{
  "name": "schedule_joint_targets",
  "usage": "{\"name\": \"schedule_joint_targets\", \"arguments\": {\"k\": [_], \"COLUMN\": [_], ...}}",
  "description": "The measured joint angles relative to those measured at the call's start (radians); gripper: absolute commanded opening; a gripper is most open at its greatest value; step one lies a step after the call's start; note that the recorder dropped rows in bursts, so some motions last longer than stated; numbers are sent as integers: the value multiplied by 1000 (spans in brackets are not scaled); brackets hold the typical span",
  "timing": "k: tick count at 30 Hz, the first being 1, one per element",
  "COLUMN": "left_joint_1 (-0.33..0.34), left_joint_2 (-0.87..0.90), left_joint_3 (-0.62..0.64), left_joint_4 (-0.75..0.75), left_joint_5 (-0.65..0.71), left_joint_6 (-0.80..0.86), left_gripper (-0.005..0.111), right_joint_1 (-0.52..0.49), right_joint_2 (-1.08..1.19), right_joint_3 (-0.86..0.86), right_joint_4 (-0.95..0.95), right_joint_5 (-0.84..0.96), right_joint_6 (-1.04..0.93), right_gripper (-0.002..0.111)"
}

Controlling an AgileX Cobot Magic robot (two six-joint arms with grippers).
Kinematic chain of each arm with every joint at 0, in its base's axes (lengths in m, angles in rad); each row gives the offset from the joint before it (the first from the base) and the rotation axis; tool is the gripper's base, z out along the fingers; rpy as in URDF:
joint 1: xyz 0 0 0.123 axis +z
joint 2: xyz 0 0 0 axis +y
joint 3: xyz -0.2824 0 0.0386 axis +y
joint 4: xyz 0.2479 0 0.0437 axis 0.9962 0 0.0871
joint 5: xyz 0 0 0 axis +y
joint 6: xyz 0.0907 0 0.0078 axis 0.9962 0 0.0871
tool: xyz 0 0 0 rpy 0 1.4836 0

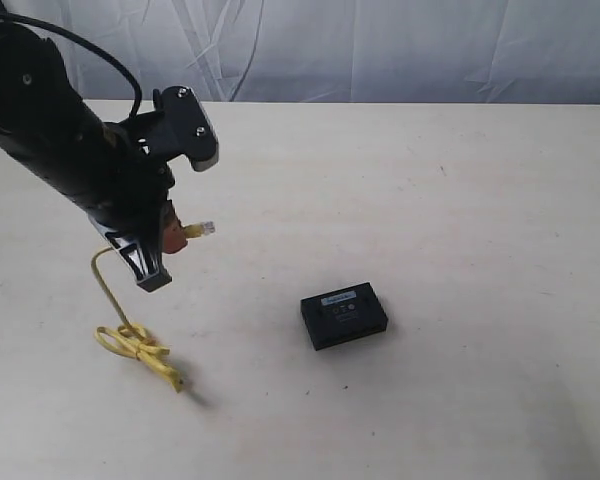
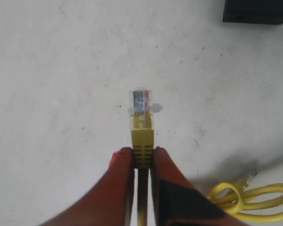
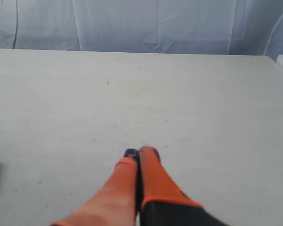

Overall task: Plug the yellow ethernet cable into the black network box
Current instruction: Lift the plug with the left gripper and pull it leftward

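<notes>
One plug of the cable (image 2: 141, 117) juts from the left gripper (image 2: 142, 157), clamped on it above the table, pointing toward the box (image 1: 344, 320) well off; right gripper (image 3: 140, 157) pinched closed, empty.

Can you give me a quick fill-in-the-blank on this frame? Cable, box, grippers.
1. The left gripper is shut on the ____ ethernet cable just behind its clear plug.
2. The black network box sits on the ____, apart from the cable.
3. The right gripper is shut and holds ____.
4. The cable's bundled loop lies on the table ____ the left gripper.

Missing words: yellow; table; nothing; below
</notes>
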Motion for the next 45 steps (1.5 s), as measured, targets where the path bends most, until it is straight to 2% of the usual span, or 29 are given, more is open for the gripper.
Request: {"name": "schedule_joint_targets", "arguments": {"k": [4,12,18,32,38,45], "left_joint_1": [0,0,0,0,0,0], "left_joint_2": [-2,-2,-2,-2,-2,-2], "left_joint_3": [0,0,0,0,0,0], "left_joint_4": [-25,-124,-155,-171,-171,-171], "left_joint_5": [32,22,3,-8,-8,-8], "left_joint_6": [0,0,0,0,0,0], "left_gripper": [0,0,0,0,0,0], "right_joint_1": [0,0,0,0,0,0], "right_joint_2": [0,0,0,0,76,338], "right_joint_3": [0,0,0,0,-108,-320], "right_joint_4": [0,0,0,32,47,45], "right_joint_5": [-45,-302,-419,-454,-321,-134], "right_joint_6": [0,0,0,0,0,0], "right_gripper": [-1,-1,-1,-1,-1,-1]}}
